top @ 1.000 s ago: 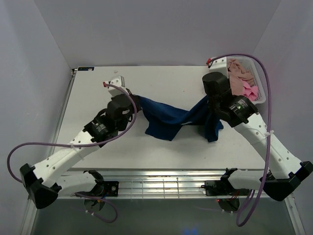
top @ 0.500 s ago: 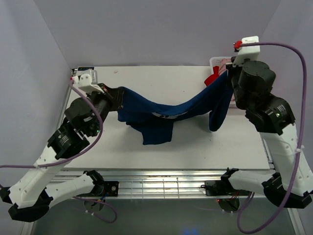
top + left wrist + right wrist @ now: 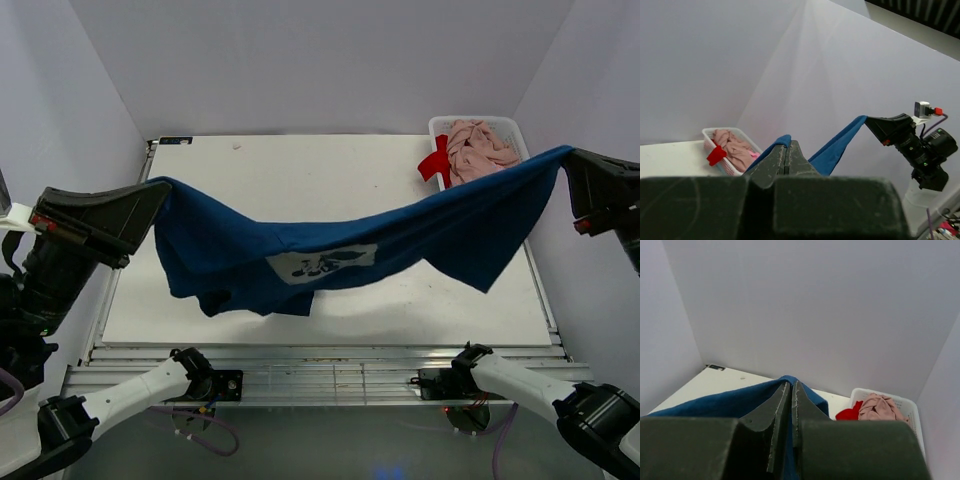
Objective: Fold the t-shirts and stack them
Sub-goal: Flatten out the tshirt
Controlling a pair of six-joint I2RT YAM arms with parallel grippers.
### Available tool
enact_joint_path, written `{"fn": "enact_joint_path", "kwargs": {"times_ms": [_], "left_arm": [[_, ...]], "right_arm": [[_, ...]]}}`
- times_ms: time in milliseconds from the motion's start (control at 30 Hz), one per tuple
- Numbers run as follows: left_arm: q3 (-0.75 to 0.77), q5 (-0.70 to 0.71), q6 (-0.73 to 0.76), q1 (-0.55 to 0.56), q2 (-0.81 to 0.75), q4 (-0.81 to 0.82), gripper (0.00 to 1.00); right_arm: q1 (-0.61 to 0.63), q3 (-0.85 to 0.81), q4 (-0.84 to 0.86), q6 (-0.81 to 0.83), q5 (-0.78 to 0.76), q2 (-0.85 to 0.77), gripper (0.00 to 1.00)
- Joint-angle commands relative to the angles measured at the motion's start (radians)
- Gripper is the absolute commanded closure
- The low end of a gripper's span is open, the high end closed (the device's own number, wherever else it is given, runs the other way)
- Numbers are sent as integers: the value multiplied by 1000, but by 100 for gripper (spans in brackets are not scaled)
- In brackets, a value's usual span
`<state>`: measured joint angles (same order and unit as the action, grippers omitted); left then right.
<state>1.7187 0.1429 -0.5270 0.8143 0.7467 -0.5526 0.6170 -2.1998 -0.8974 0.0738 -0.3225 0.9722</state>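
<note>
Overhead, the navy t-shirt (image 3: 330, 250) hangs stretched above the table (image 3: 300, 170), one end pinched in the closed left claw (image 3: 155, 192), the other in the closed right claw (image 3: 570, 159); either thin pinch may slip under the sagging weight, dropping that end in a crumple

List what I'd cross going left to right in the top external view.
From the left: left gripper, white print on the navy blue cloth t-shirt, red cloth tee, dusty pink-beige tee in white slotted plastic basket, right gripper.
</note>
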Motion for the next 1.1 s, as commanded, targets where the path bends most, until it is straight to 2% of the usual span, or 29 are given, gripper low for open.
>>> {"fn": "enact_joint_path", "kwargs": {"times_ms": [0, 100, 300, 433, 600, 667, 700, 733, 800, 867, 933, 967, 1000, 1067], "left_arm": [[19, -141, -56, -12, 13, -53, 100], [21, -132, -64, -18, 8, -58, 100], [35, 21, -27, -18, 85, -124, 100], [59, 135, 47, -18, 218, -173, 100], [88, 250, 128, -21, 460, -193, 100], [87, 261, 165, -73, 522, -176, 100], [85, 180, 168, -117, 572, -146, 100], [69, 132, 164, -230, 591, -118, 100], [33, 72, 180, -317, 618, 33, 100], [89, 0, 186, -426, 657, 89, 100], [201, -19, 189, -481, 750, 94, 100], [329, -20, 200, -489, 784, 95, 100], [396, -20, 214, -497, 818, 91, 100], [573, -40, 226, -514, 904, 86, 100]], "right_arm": [[1, 3, -12, -31, 132, -24, 92], [0, 55, 18, -43, 146, -47, 92], [0, 158, 69, -37, 22, -23, 92], [0, 291, 121, -31, -23, 31, 92], [-3, 426, 210, -37, -38, 173, 92], [-29, 463, 276, -42, -47, 245, 92], [-42, 469, 303, -45, -47, 267, 92], [-58, 472, 333, -46, -49, 289, 92], [-117, 445, 426, -43, -30, 347, 92], [-181, 378, 466, -39, 14, 425, 92], [-215, 205, 462, -16, 33, 523, 92], [-247, 143, 457, -8, 39, 555, 92], [-261, 18, 450, -2, 49, 586, 92], [-296, -82, 437, 12, 72, 664, 92]]}}
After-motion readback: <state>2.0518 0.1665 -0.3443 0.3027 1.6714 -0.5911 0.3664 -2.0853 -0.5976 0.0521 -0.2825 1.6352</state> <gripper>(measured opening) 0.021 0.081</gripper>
